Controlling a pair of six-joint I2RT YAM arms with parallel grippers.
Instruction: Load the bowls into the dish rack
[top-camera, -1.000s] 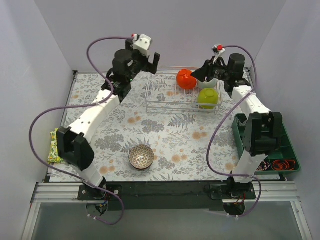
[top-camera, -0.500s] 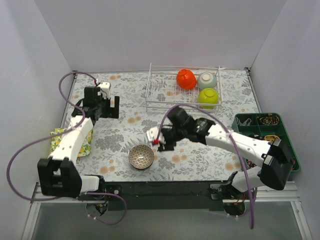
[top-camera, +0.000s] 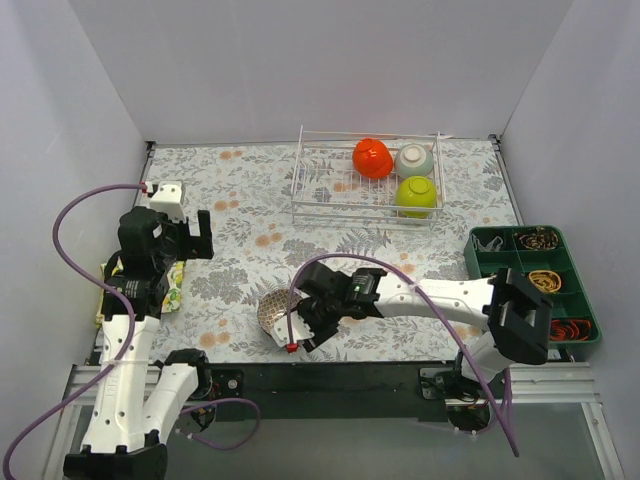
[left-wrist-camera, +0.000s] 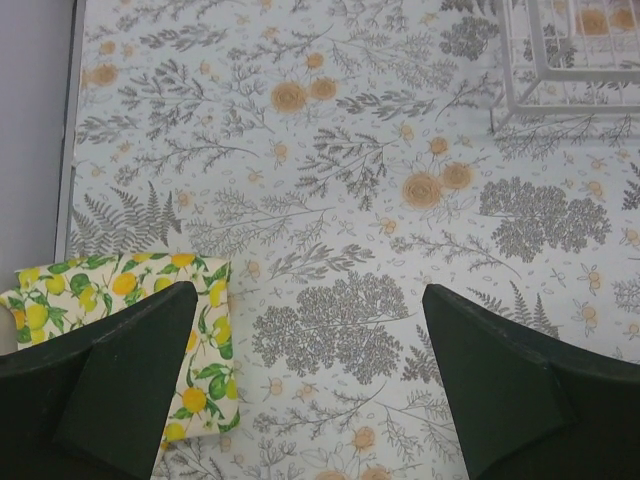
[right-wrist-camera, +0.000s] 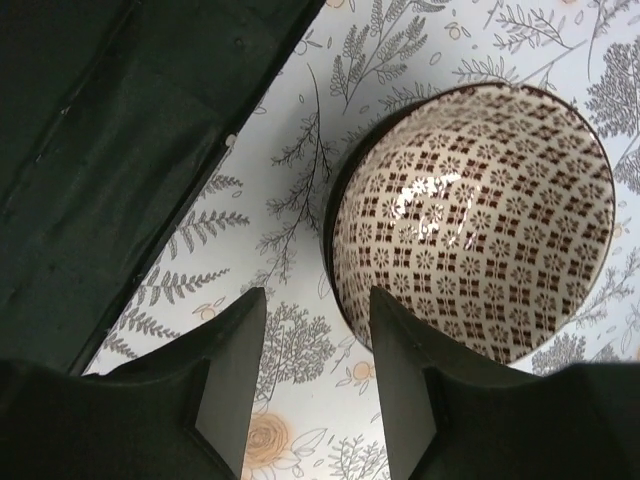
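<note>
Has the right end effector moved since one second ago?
Yes. The right end effector left the dish rack at the far side and came toward the near table edge; it is now at the brown-and-white patterned bowl.

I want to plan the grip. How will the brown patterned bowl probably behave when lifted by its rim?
The brown patterned bowl shows a bright glare inside, so it is probably glazed, stiff and slippery. It looks ceramic, so perhaps fragile. Held at one rim point, its round body may tilt.
</note>
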